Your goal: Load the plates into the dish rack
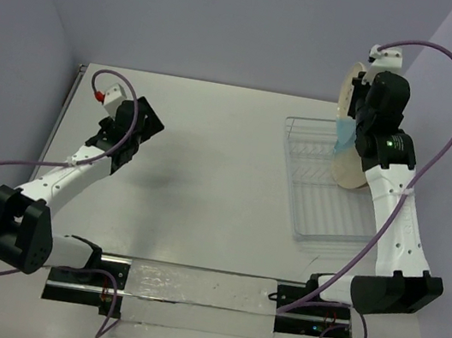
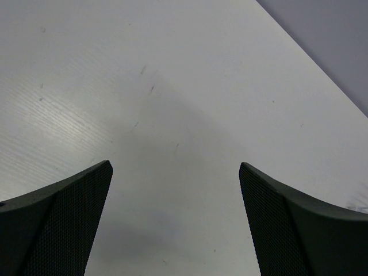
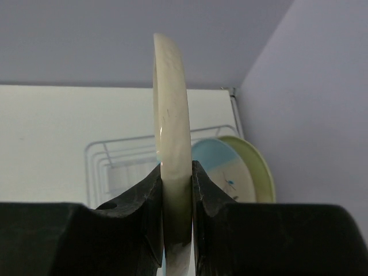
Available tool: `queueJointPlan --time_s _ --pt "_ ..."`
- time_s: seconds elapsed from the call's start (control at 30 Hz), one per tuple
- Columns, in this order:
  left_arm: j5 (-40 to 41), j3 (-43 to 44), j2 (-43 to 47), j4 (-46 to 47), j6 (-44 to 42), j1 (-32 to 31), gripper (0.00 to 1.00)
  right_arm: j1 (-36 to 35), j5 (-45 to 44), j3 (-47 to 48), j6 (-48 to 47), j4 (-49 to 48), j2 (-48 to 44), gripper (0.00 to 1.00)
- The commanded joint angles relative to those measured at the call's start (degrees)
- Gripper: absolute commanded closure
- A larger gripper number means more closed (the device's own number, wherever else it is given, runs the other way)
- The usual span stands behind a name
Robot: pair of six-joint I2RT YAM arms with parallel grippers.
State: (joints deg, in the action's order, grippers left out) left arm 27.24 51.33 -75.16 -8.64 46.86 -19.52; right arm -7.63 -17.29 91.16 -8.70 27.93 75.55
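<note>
Two plates [image 3: 230,169] stand in the rack [image 1: 330,219] at 3 o'clock, and the right pincer [image 3: 175,172] clamps the third plate [image 3: 171,103] on edge over it, seemingly not yet slotted, while the left pincer [image 2: 174,167] gapes wide, empty.

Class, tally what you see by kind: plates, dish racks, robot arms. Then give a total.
Plates: 3, the held plate, the part-blue plate, the part-green plate
Dish rack: 1
Robot arms: 2, left arm, right arm
Total: 6

We can read no words, numbers or brand marks anywhere. The small dark mark on the blue plate [image 3: 221,169] seems a drawn sprig, not lettering.
</note>
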Motion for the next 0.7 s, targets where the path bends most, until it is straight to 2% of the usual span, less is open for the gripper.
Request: queueJointPlan --time_s 0.0,0.13,0.67 --pt "2.4 1.5 -0.5 -1.9 -0.6 0.5 0.01 3.4 -0.1 -0.9 -6.7 -4.5 -0.6 1.0" --pt "3.0 2.2 -1.5 -2.9 0.1 0.5 0.01 6.4 3.6 -0.5 -8.1 -4.5 3.3 1.0" --pt "2.0 7.1 -8.6 -4.9 0.5 0.5 0.01 9.2 3.5 -1.2 -11.9 -3.4 13.2 1.0"
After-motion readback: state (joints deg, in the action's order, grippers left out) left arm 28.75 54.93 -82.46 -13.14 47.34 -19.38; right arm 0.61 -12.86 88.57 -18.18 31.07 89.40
